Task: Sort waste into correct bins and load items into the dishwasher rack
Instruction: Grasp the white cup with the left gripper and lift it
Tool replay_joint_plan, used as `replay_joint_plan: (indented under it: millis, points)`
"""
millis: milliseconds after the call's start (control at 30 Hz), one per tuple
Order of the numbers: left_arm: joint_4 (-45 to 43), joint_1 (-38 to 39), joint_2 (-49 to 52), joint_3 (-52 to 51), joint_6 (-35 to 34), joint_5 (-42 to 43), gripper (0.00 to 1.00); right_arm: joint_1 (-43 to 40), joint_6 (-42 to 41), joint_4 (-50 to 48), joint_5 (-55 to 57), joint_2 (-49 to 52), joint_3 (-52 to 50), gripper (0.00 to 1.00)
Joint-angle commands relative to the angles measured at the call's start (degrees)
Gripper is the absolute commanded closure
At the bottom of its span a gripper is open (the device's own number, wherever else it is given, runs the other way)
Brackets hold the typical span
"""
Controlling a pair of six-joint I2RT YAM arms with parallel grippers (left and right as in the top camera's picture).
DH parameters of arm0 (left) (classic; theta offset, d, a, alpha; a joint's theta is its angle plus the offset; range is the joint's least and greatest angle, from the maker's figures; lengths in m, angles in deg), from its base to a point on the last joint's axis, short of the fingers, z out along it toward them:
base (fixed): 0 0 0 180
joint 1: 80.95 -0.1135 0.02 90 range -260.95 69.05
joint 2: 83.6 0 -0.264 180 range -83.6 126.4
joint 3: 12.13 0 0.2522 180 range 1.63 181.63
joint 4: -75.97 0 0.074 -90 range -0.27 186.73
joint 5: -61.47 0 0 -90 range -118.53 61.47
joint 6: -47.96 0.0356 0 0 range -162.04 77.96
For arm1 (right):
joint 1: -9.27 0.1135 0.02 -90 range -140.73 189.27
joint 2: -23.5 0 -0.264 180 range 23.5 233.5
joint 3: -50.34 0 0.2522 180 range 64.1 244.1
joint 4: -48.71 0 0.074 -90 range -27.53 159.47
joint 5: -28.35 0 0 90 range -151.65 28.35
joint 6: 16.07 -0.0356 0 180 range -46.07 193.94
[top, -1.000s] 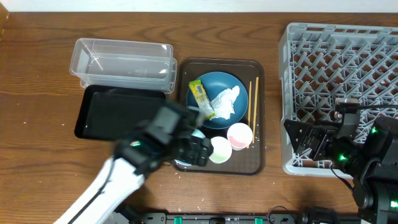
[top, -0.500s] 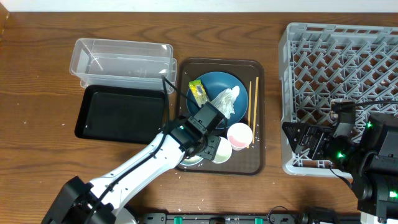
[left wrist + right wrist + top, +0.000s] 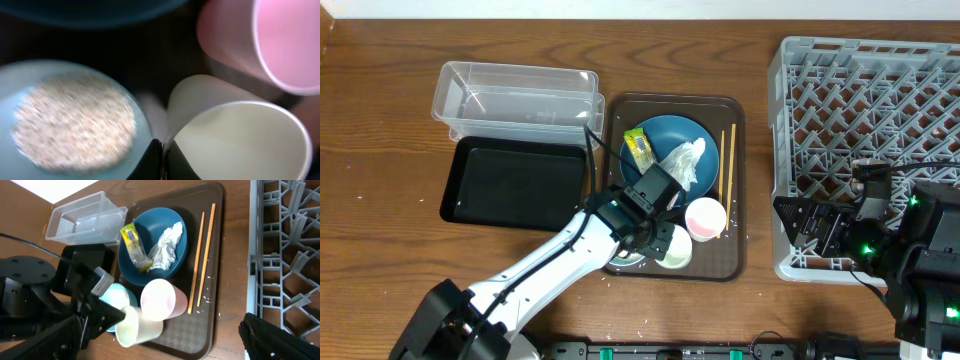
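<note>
Two cups crowd my left gripper. Its dark fingers are nearly together, pinching the thin wall of the smooth white cup, which is tilted, with the glossy pink cup just beside it. To the left sits the round light-blue bowl, holding a grainy heap of rice. Beyond, the dark blue dish carries the yellow-green wrapper, its print too small to read, and the crumpled tissue. Thin wooden chopsticks lie straight between the dish and the rim of the brown tray. Farther left, the clear tub and the black tray meet edge to edge. My right gripper hangs at the near wall of the grey lattice rack; it is wide open.
</note>
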Motion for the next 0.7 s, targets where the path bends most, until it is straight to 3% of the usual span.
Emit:
replay_joint_plan:
  millis: [0, 233, 500, 667]
  points:
    - [2.5, -2.0, -3.7, 0.5, -0.4, 5.4, 0.94, 0.5, -0.4, 0.1, -0.2, -0.1, 1.0, 0.01]
    - [11.3, -14.4, -17.5, 3.9, -0.3, 12.0, 0.94, 0.6, -2.6, -0.2, -0.7, -0.1, 1.0, 0.01]
    - [-1.3, -33.5, -25.9, 4.0, 1.3, 53.4, 0.94, 6.9, 0.7, -9.1, -19.0, -0.1, 1.0, 0.01]
    - [-6.1, -35.9, -24.9, 4.0, -1.3, 68.0, 0.94, 16.1, -3.0, -18.8, -21.7, 0.3, 1.0, 0.02]
